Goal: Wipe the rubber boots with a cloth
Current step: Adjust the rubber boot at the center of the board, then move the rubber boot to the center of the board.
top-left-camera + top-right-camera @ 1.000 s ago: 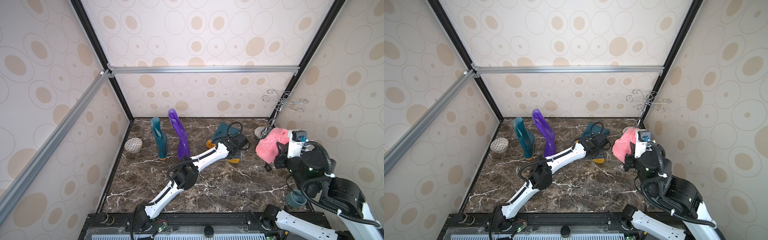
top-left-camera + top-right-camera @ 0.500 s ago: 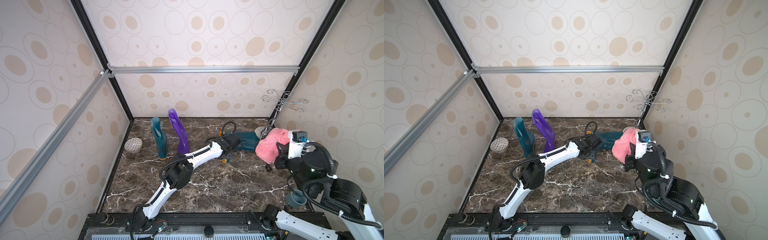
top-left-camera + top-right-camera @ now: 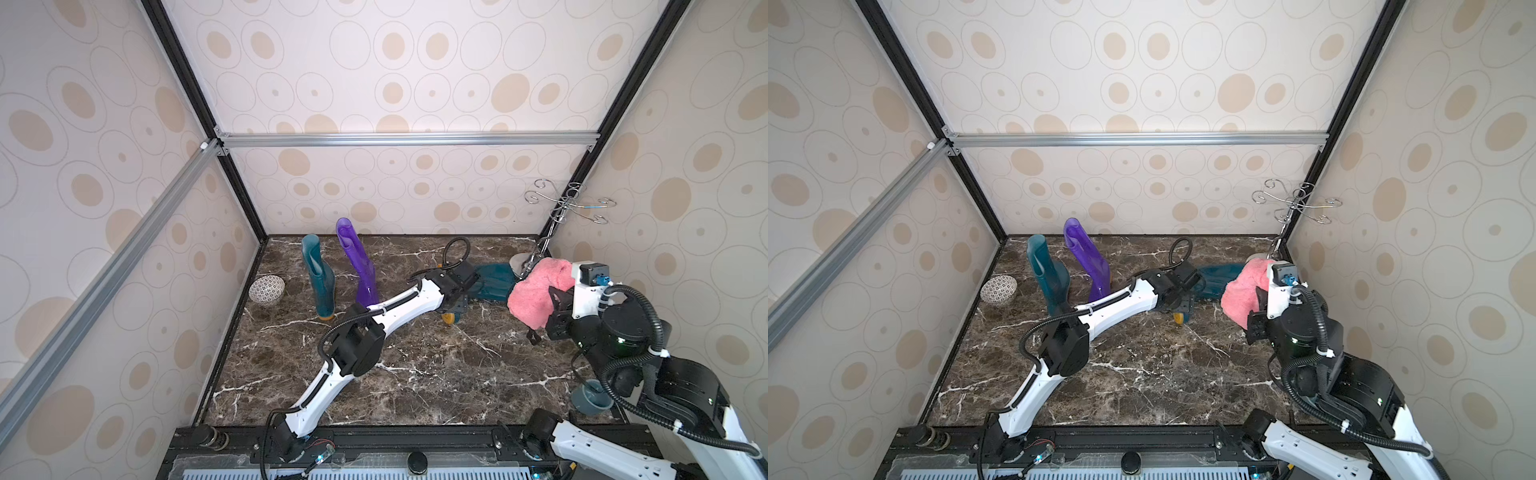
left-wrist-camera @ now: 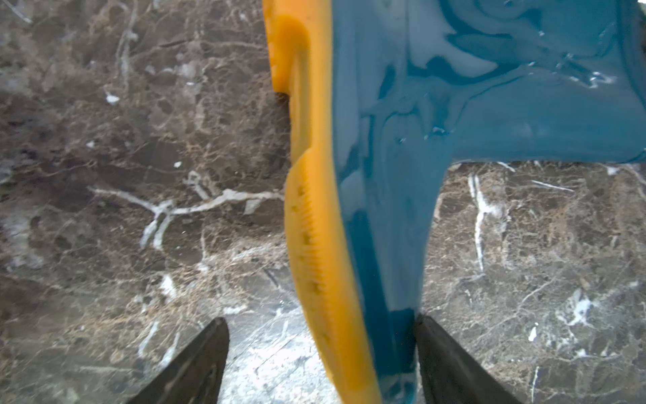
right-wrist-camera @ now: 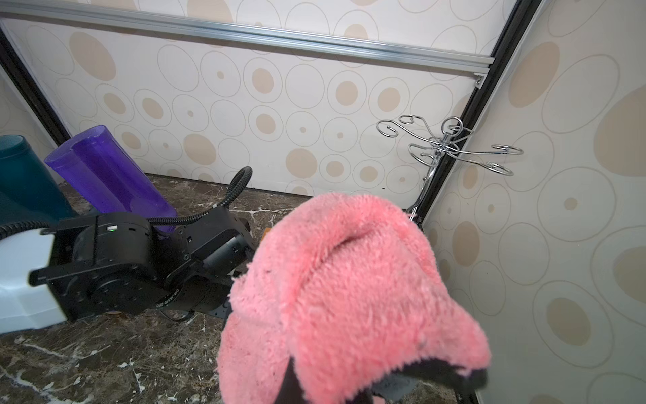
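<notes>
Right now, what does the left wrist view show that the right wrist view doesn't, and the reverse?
Left wrist only: the lying teal boot, orange sole showing, inside the open left claw. Right wrist only: the pink cloth, the purple boot, the upright teal boot, the chrome hook stand and the left arm. Both: the brown marble floor.

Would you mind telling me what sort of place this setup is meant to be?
Probably a staged robot test cell dressed like a home entryway: wallpapered panels framed by aluminium rails, a marble-look floor, plus rubber boots and a chrome hook stand at the back.
</notes>
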You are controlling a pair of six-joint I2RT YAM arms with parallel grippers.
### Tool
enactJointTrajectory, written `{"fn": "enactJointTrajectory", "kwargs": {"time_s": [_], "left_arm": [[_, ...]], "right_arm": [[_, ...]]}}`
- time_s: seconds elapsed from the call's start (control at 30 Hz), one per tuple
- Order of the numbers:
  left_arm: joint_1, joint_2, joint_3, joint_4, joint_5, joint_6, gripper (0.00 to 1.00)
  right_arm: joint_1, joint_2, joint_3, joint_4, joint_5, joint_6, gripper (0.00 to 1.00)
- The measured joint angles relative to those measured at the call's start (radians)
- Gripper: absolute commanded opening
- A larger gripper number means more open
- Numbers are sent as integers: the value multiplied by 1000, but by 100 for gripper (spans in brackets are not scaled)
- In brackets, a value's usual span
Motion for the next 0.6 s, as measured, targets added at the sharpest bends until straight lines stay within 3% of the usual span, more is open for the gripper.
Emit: {"fn": "enactJointTrajectory", "kwargs": {"time_s": [0.2, 0.47, 0.6], "left_arm": [[-27, 16, 1, -19, -4, 7, 68], [-43, 17, -9, -28, -42, -2, 14], [-37, 12, -31, -26, -82, -8, 5]], "right_arm": [[0, 0, 0, 5, 0, 0, 0], [0, -3, 0, 8, -4, 1, 0], [0, -2, -5, 8, -18, 17, 0]]}}
